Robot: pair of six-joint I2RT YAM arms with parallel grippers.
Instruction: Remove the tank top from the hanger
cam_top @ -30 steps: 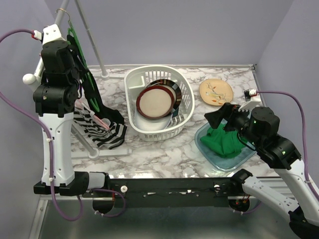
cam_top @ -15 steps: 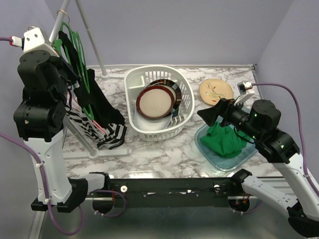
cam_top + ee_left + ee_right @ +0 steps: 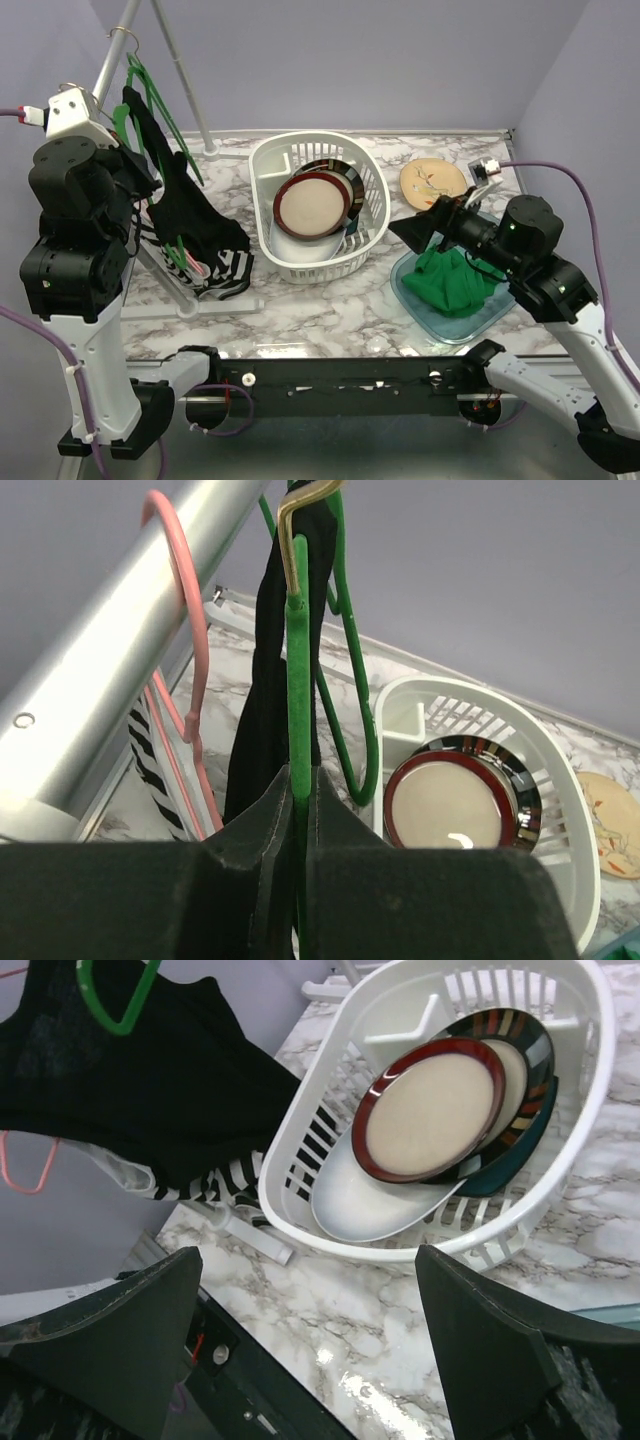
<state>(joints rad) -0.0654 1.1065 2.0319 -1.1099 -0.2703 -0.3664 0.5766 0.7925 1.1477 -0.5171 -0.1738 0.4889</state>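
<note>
At rack (image 3: 110,650), L gripper (image 3: 300,780) pinching green hanger (image 3: 298,680), black tank top (image 3: 200,215) on it, R gripper (image 3: 308,1280) wide open

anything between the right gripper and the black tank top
yes: the white slatted plastic basket of plates stands between the open right gripper and the black tank top on the green plastic hanger; a straight low reach would likely hit it
</note>
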